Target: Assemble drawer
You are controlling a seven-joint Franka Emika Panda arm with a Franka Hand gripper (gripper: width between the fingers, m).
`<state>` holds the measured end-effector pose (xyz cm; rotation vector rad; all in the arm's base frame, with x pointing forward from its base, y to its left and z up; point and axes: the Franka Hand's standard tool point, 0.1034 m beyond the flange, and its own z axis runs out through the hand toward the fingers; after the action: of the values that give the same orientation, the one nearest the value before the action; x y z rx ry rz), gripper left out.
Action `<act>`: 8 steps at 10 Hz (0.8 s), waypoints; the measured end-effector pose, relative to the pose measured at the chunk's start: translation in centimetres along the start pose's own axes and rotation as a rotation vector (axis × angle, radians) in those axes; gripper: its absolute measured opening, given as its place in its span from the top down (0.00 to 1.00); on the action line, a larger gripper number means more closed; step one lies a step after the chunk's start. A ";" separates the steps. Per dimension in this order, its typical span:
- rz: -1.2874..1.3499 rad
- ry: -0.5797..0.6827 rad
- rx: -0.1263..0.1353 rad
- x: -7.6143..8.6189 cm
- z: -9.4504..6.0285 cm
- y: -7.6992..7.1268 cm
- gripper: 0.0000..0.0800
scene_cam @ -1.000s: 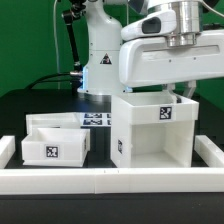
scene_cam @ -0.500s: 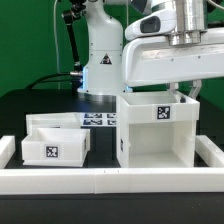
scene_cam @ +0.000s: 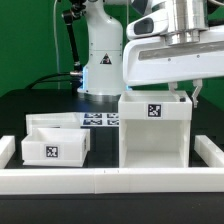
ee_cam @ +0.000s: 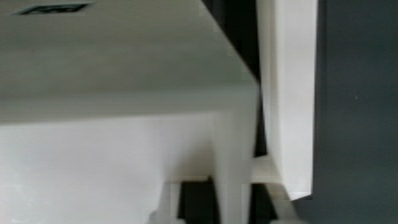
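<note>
Honestly, the end effector (scene_cam: 193, 96) looks clamped on one thin side wall of the large white open-fronted plastic cube housing (scene_cam: 155, 135), which sits right beneath it on the black worktop (scene_cam: 20, 108), so that off-centre pinch could let it twist, slip or tip if swung fast.

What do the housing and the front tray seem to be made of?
The housing: probably plastic, opaque white, with smooth matte walls and crisp edges. The front tray: seemingly the same white matte plastic, with thin, even walls.
</note>
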<state>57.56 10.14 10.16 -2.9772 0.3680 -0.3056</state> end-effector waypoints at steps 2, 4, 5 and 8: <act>0.141 0.020 0.002 0.4 -0.1 0.0 0.95; 0.229 0.062 0.023 1.3 -0.2 0.4 0.95; 0.284 0.064 0.033 1.5 -0.5 0.2 0.95; 0.438 0.068 0.063 1.8 -0.8 -0.3 0.95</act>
<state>59.18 9.88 11.31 -2.7302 0.9745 -0.3586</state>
